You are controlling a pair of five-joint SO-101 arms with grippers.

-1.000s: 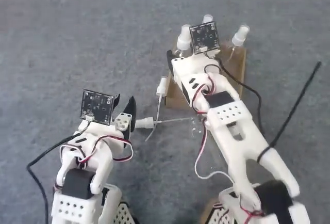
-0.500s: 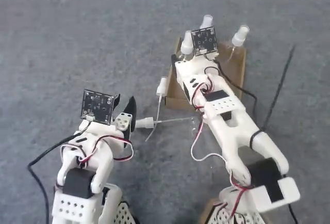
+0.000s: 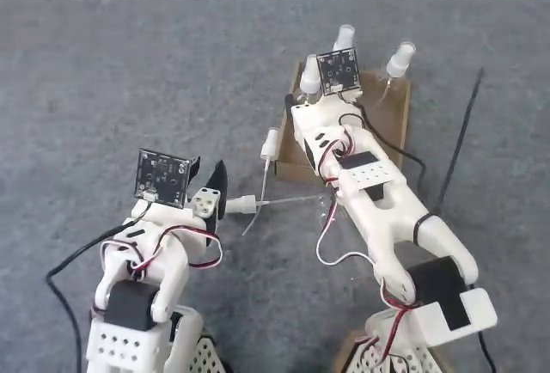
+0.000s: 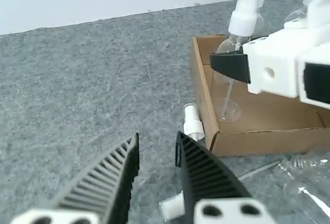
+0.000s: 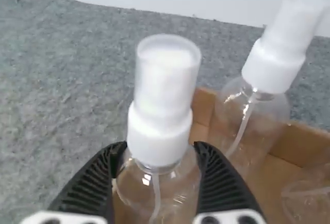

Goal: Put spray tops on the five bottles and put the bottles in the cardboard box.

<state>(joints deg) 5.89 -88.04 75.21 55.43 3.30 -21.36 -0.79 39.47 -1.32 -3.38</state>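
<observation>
My right gripper (image 5: 159, 153) is shut on a clear bottle (image 5: 154, 182) with a white spray top (image 5: 162, 100), held upright at the far left corner of the cardboard box (image 3: 397, 108). Two more topped bottles (image 3: 344, 38) (image 3: 401, 58) stand in the box behind it. In the high view the held bottle (image 3: 309, 76) shows beside my right gripper (image 3: 301, 98). My left gripper (image 4: 157, 140) stands open over the carpet with nothing in it. A loose spray top (image 4: 193, 123) stands against the box wall (image 4: 258, 141); another (image 4: 172, 207) lies near my left fingers.
A clear bottle without a top (image 4: 304, 177) lies on the grey carpet in front of the box, between the two arms. Cables trail along the right arm (image 3: 378, 210). Open carpet stretches to the left of the box and behind it.
The right arm's gripper has come down a little over the box with the bottle. The left arm has kept still.
</observation>
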